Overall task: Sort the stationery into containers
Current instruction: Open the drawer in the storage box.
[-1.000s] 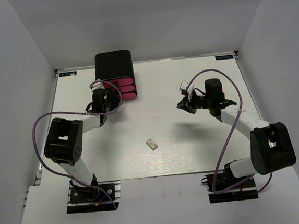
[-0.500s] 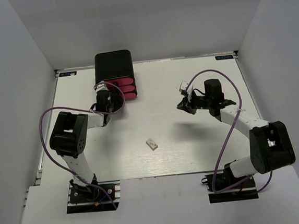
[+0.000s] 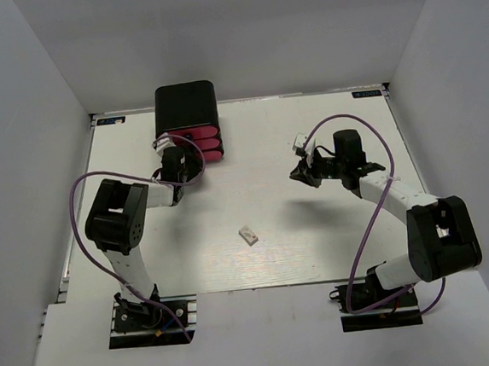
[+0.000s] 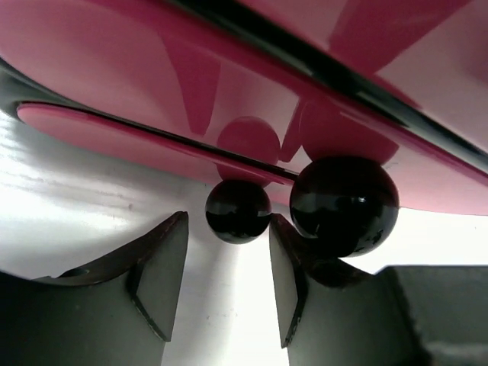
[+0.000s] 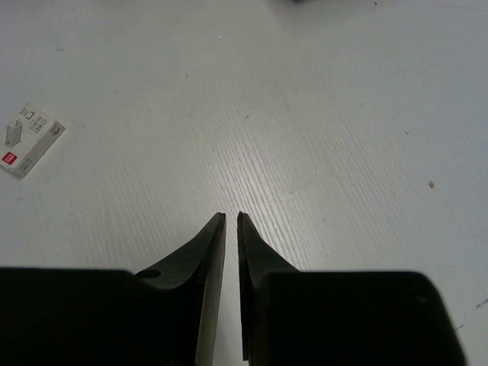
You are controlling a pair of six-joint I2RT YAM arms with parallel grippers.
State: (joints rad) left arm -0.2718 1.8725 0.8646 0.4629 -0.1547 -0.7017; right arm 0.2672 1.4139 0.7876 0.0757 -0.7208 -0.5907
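Whitish block well apart from drawers

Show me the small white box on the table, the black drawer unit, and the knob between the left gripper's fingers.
White box (image 3: 248, 234): top external view, middle of its top face.
Black drawer unit (image 3: 186, 107): top external view, its black top.
Knob (image 4: 238, 211): left wrist view, centre of the ball.

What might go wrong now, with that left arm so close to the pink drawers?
The fingers of the left gripper sit open around one small round knob, with a second knob right beside one finger. Closing may slip off the first or snag its neighbour. Nothing visibly holds the black box, so a pull may drag the whole box rather than slide a drawer out.
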